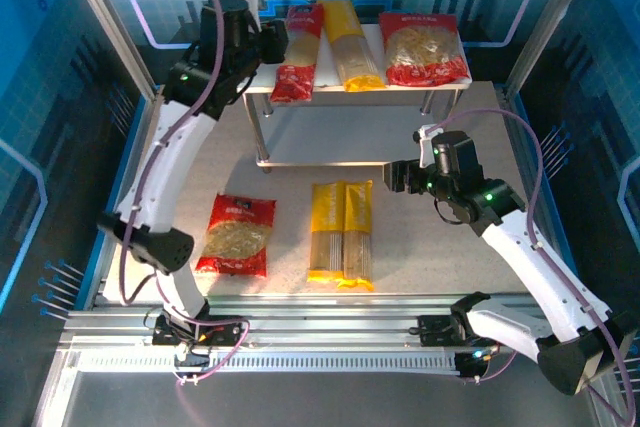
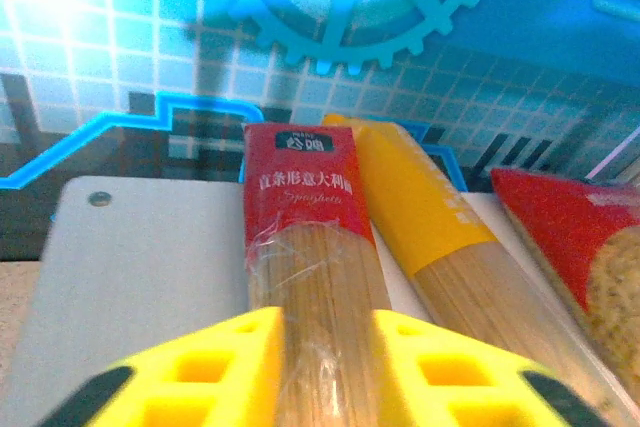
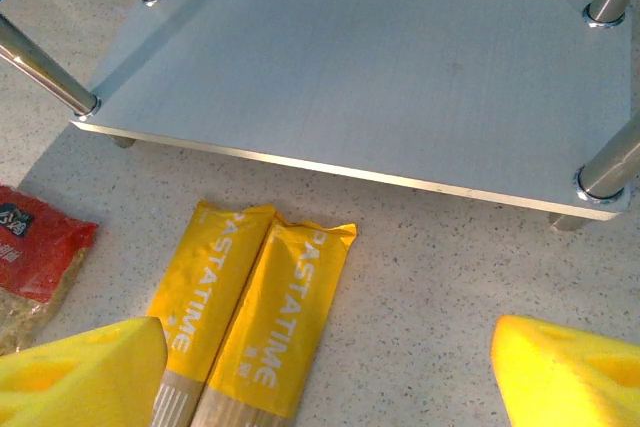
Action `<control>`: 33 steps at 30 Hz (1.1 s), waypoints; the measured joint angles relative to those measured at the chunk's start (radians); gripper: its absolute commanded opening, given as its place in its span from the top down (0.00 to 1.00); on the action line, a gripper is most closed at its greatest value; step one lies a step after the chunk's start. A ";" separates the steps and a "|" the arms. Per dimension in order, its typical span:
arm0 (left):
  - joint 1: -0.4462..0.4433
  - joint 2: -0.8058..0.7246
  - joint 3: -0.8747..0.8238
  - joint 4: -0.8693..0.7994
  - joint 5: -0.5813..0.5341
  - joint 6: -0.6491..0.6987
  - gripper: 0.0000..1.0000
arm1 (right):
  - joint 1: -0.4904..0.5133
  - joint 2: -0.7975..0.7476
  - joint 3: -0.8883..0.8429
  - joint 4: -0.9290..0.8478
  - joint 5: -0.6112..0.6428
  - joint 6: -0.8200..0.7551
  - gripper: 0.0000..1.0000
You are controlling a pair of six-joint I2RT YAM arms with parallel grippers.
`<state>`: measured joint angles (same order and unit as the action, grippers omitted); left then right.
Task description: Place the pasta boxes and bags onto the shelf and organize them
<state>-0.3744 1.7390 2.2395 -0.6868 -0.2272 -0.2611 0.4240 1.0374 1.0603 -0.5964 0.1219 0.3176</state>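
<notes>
left hand (image 2: 328, 337): narrowed onto the narrow red pack (image 2: 300, 197), which fills the gap between its fingers (image 2: 230, 367). The pack lies flat on the board, so I judge this a squaring-up grip rather than a carry.
fingers: yellow moulded plastic with blocky open cells and dark pads at the outer corners.
narrow red pack: a slim film sleeve with a red printed head and a clear body showing straight strands. It runs straight ahead of the left hand.
shelf (image 1: 450, 92): pale grey matt boards on round, shiny metal legs. The top board (image 2: 140, 267) is bare on one side of the left hand, leaving room for more.
yellow pack (image 2: 420, 207): on the top board just beside the red one, slightly angled. Their far ends meet, and I cannot tell whether they overlap.
wide red bag (image 2: 580, 237): further out on that same side, of crinkly film with a window onto curled pasta.
right hand (image 3: 325, 347): wide, with nothing between the fingers. It hovers over the bench (image 3: 450, 277) and tilts down.
two yellow packs (image 3: 285, 317): just below and ahead of the right hand, touching side by side. They have glossy heads with white lettering and are probably the next pick.
lower board (image 3: 380, 77): bare, beyond those packs, and open for them.
second wide red bag (image 1: 237, 235): flat on the bench, well off to the right hand's side towards the other arm. It looks soft and is likely to sag when lifted.
</notes>
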 measured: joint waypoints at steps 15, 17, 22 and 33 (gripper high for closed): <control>0.000 0.027 -0.038 -0.200 -0.030 0.059 0.84 | 0.000 -0.012 0.000 0.000 -0.008 0.000 0.15; 0.000 0.035 -0.038 -0.211 -0.029 0.059 0.84 | 0.000 -0.014 0.000 0.000 -0.008 0.001 0.15; 0.000 0.041 -0.038 -0.228 -0.019 0.059 0.84 | 0.000 -0.015 0.000 0.000 -0.007 0.001 0.15; 0.007 0.077 -0.037 -0.214 0.074 0.053 0.83 | 0.000 -0.054 0.000 0.000 -0.006 0.001 0.15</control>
<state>-0.3672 1.8156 2.2021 -0.9009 -0.1535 -0.2081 0.4240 0.9836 1.0603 -0.5968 0.1158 0.3187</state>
